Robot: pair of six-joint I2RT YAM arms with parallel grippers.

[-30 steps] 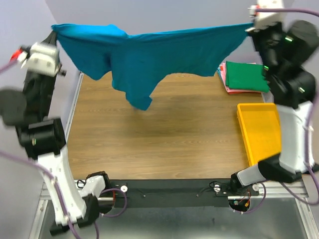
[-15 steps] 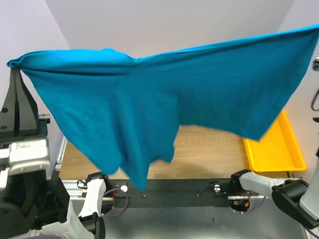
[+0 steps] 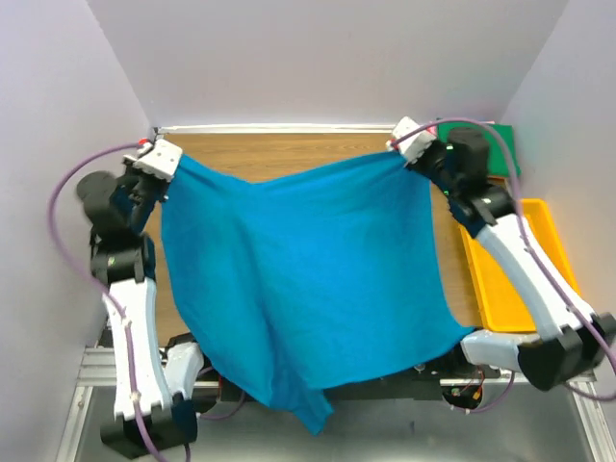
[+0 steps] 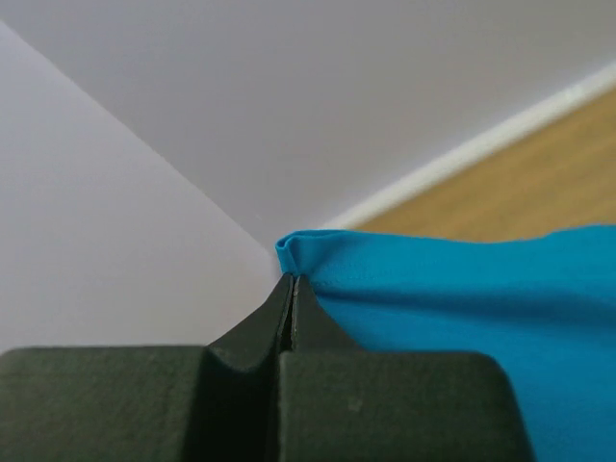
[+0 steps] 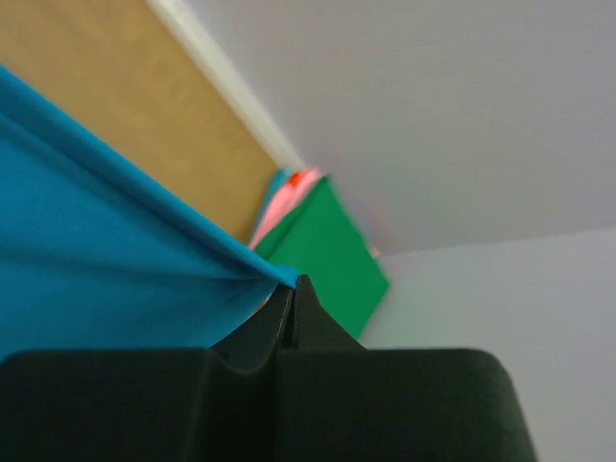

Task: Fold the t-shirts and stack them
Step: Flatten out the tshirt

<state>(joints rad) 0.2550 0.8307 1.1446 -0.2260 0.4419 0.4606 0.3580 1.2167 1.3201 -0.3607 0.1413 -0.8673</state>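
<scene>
Over the counter (image 3: 289, 154), the teal-blue t-shirt (image 3: 298, 279) hangs spread between both my hands and hides most of the wood from the top view. My left hand (image 4: 292, 289) is clenched on its far-left corner, my right hand (image 5: 294, 287) on its far-right corner. Far right on the counter, a folded dark green t-shirt (image 5: 332, 250) lies on the pink t-shirts (image 5: 284, 204). The yellow tray (image 3: 491, 289) sits beside that stack, nearer me.
</scene>
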